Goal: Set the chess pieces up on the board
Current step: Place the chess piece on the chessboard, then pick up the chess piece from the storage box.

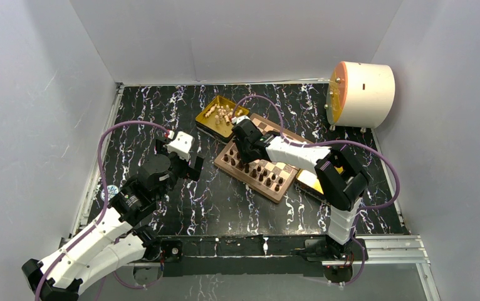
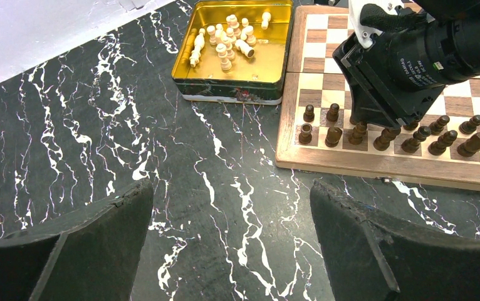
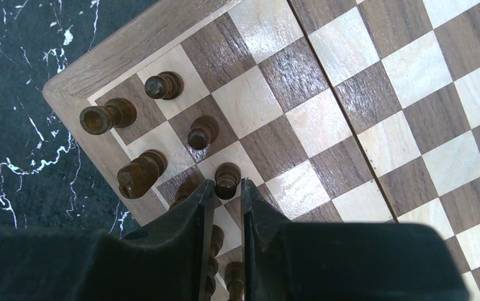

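Your right claw (image 3: 228, 188) points down at the board (image 3: 363, 125). Its jaws are drawn close around a dark pawn (image 3: 227, 177). The pads appear to touch the pawn's sides, and nothing else is in the grip. The pawn sits right at the fingertips, over the second row in from a corner of the board. You cannot tell from above whether its base is flat on the wood.

Just beyond the tips stands a second pawn (image 3: 201, 132), and beyond that a third pawn (image 3: 162, 84). Left of the tips, along the edge row, stand a knight (image 3: 140, 174) and, in the corner, a rook (image 3: 99, 118). More dark pieces crowd under and behind the fingers, partly hidden.

The step in hand looks like seating this pawn in line with its neighbours. To do it well, centre it on its square and feel it settle. Part the jaws only a little, then lift straight up, since the nearby pieces would tip at a sideways brush.

Well apart from this claw, your left claw (image 2: 231, 188) hangs over the black marbled table (image 2: 99, 125), jaws wide and holding nothing. Ahead of it, a gold tin (image 2: 231, 88) beside the board holds the pale pieces (image 2: 228, 44), lying loose.
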